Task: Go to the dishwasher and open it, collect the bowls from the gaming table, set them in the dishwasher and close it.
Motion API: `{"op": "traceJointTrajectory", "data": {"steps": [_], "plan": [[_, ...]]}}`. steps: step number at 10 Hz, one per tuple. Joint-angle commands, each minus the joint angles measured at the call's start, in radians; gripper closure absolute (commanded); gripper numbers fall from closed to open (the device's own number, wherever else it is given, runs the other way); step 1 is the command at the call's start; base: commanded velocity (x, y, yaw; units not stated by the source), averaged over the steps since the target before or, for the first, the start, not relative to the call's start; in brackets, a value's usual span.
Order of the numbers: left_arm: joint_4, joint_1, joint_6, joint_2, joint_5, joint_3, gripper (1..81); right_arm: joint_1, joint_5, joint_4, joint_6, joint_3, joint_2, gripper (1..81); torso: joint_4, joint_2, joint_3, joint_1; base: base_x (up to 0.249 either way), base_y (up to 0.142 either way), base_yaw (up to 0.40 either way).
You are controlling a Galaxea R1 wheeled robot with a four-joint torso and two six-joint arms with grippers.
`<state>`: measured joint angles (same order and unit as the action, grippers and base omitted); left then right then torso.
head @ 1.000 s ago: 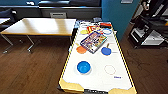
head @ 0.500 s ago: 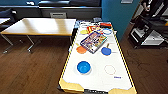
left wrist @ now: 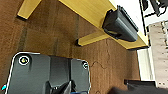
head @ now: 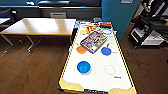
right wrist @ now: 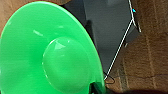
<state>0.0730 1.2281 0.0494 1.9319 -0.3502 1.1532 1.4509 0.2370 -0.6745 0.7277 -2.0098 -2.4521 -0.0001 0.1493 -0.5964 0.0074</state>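
Nothing has shifted since a second ago. Left to right on the white, yellow-rimmed gaming tabletop point(head: 100, 75): flat orange table-tennis paddle point(head: 81, 49), deep blue bowl point(head: 83, 67), flat blue table-tennis paddle. A wide lime-green bowl point(right wrist: 50, 52) sits close under the right wrist; fingers' state: cannot tell.

glossy green plastic bowl point(right wrist: 50, 55), wood floor point(head: 30, 70)

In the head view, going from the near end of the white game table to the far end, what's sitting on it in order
Deep blue bowl → flat blue paddle and orange paddle, about level → game box → white-centred, blue-rimmed dish → red object at the far end.
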Motion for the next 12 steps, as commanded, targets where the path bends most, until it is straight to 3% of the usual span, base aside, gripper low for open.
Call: {"op": "traceJointTrajectory", "data": {"steps": [1, 4, 6, 9, 11, 12], "plan": [[-0.205, -0.212, 0.003, -0.187, 0.042, -0.2, 1.0, 0.009, -0.042, -0.047, -0.004, -0.065, -0.041, 81.1, 0.0, 0.0, 0.0, 0.0, 0.0, 0.0, 0.0], [-0.381, -0.382, 0.003, -0.234, 0.114, -0.239, 1.0, 0.001, -0.062, -0.045, -0.002, -0.117, -0.104, 81.1, 0.0, 0.0, 0.0, 0.0, 0.0, 0.0, 0.0], [-0.392, -0.448, 0.003, -0.232, 0.198, -0.244, 1.0, 0.006, -0.051, -0.045, -0.004, -0.122, -0.026, 81.1, 0.0, 0.0, 0.0, 0.0, 0.0, 0.0, 0.0], [-0.387, -0.46, 0.0, -0.204, 0.217, -0.228, 1.0, 0.015, -0.044, -0.045, 0.004, -0.064, 0.129, 81.1, 0.0, 0.0, 0.0, 0.0, 0.0, 0.0, 0.0], [-0.392, -0.494, 0.001, -0.189, 0.238, -0.214, 1.0, 0.012, -0.045, -0.043, -0.002, -0.039, 0.157, 81.1, 0.0, 0.0, 0.0, 0.0, 0.0, 0.0, 0.0], [-0.418, -0.549, 0.003, -0.172, 0.244, -0.198, 1.0, 0.007, -0.053, -0.046, -0.004, -0.046, 0.137, 81.1, 0.0, 0.0, 0.0, 0.0, 0.0, 0.0, 0.0]]}}
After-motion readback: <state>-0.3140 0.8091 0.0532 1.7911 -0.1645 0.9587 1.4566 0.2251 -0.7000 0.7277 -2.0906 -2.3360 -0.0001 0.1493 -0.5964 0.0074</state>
